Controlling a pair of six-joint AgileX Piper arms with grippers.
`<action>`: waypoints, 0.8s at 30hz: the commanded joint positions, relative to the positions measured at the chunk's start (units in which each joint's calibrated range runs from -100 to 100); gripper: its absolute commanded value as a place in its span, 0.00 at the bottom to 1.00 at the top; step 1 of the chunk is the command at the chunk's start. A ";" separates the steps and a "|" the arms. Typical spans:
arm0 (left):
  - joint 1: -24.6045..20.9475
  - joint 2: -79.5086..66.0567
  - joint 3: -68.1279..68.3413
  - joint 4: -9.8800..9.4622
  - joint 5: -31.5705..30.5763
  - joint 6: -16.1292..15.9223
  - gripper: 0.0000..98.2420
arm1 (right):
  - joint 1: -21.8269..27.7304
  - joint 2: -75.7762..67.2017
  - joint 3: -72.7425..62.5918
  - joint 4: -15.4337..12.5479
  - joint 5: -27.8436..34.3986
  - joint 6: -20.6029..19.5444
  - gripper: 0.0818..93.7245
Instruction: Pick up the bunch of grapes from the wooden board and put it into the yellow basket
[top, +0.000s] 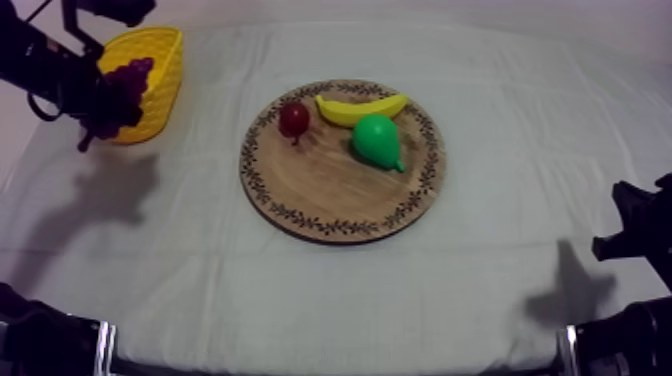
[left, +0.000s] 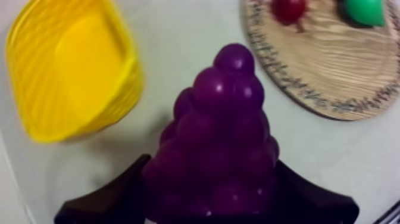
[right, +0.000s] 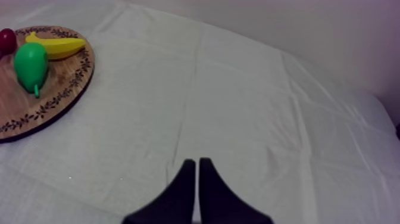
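Grey-white cloth, left claw gripping grapes near yellow basket

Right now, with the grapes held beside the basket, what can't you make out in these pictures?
Left gripper: its grip is covered by the bunch of grapes in the left wrist view.
Yellow basket: in the top view the arm and grapes hide its left side.
Small red fruit: cut off by the edge in the right wrist view.
Pear: likewise cut off in the left wrist view.

Basket lies left of the board
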 joint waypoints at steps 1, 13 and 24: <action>-4.86 -0.34 -1.23 0.06 0.39 -0.27 0.62 | 0.01 0.02 -0.01 0.00 0.00 0.00 0.00; -10.34 11.85 -19.64 -0.07 3.51 1.06 0.63 | 0.01 0.02 -0.01 0.00 0.00 0.00 0.00; -11.87 34.55 -35.33 0.41 2.53 1.02 0.67 | 0.01 0.02 -0.01 0.00 0.00 0.00 0.00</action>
